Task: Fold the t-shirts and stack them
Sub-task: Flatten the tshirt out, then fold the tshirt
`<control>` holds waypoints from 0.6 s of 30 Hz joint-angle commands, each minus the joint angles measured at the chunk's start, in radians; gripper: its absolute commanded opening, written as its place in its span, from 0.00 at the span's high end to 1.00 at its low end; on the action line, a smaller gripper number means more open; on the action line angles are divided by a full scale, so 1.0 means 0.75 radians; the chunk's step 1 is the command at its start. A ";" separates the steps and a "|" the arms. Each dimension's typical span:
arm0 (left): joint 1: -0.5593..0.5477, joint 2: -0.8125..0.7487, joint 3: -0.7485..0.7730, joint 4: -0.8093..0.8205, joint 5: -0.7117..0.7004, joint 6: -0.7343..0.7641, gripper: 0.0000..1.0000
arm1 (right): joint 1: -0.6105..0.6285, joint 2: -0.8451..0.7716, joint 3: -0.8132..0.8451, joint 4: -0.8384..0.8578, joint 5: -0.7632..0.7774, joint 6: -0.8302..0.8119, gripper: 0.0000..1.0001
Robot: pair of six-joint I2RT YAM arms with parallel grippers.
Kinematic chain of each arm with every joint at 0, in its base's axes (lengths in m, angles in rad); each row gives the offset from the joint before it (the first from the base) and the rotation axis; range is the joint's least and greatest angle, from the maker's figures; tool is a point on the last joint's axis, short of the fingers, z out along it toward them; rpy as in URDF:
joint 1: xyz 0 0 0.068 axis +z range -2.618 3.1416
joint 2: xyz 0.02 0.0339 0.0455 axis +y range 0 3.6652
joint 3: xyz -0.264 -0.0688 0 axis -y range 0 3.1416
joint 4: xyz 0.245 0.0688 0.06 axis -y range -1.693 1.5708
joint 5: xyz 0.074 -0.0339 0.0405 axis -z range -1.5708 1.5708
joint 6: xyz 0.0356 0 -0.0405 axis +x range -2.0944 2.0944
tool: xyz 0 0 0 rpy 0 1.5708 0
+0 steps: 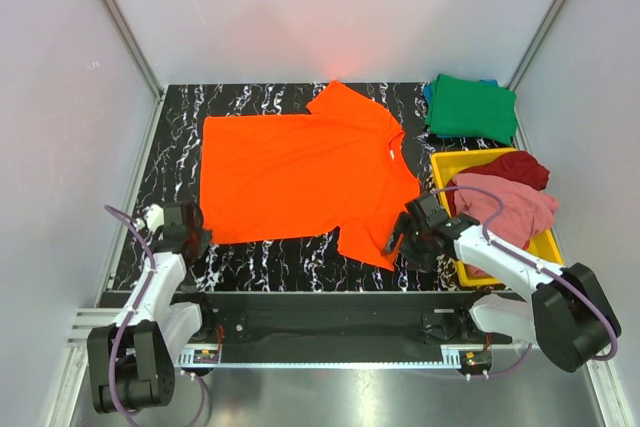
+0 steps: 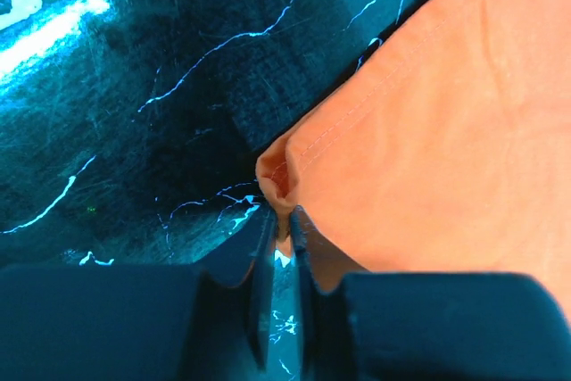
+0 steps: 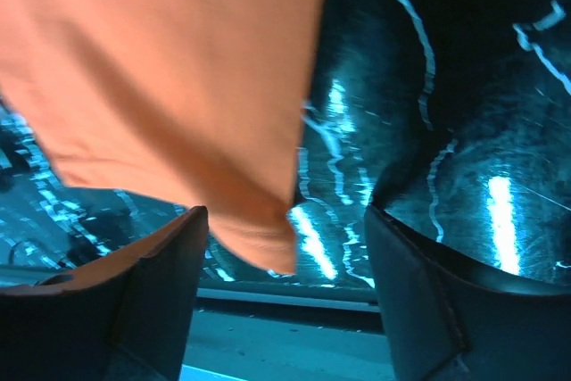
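Note:
A bright orange t-shirt [image 1: 300, 172] lies spread flat on the black marbled table [image 1: 170, 162]. My left gripper [image 1: 190, 237] sits at its near left hem corner. In the left wrist view the jaws are pinched on that bunched corner of the orange t-shirt [image 2: 281, 180], gripper [image 2: 284, 220] shut on it. My right gripper [image 1: 400, 239] stands at the near right sleeve. It is open, and the tip of the orange sleeve [image 3: 259, 238] hangs between its fingers [image 3: 169, 256] without being pinched. A green t-shirt [image 1: 470, 107] lies folded at the back right, over a blue one [image 1: 428, 93].
A yellow tray [image 1: 450, 165] at the right holds a dark red shirt [image 1: 518, 169] and a pink shirt [image 1: 505, 212], close behind my right arm. Grey walls enclose the table on three sides. The metal rail with the arm bases [image 1: 330, 332] runs along the near edge.

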 commanded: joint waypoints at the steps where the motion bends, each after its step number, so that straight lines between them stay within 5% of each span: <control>1: 0.014 -0.024 -0.002 0.060 0.002 0.015 0.87 | 0.020 0.000 -0.050 0.074 0.002 0.080 0.24; 11: 0.028 -0.043 -0.011 0.060 0.017 0.025 0.91 | 0.055 0.049 -0.102 0.163 -0.049 0.103 0.45; 18: 0.044 -0.055 -0.015 0.065 0.035 0.029 1.00 | 0.055 0.004 -0.112 0.163 -0.016 0.101 0.73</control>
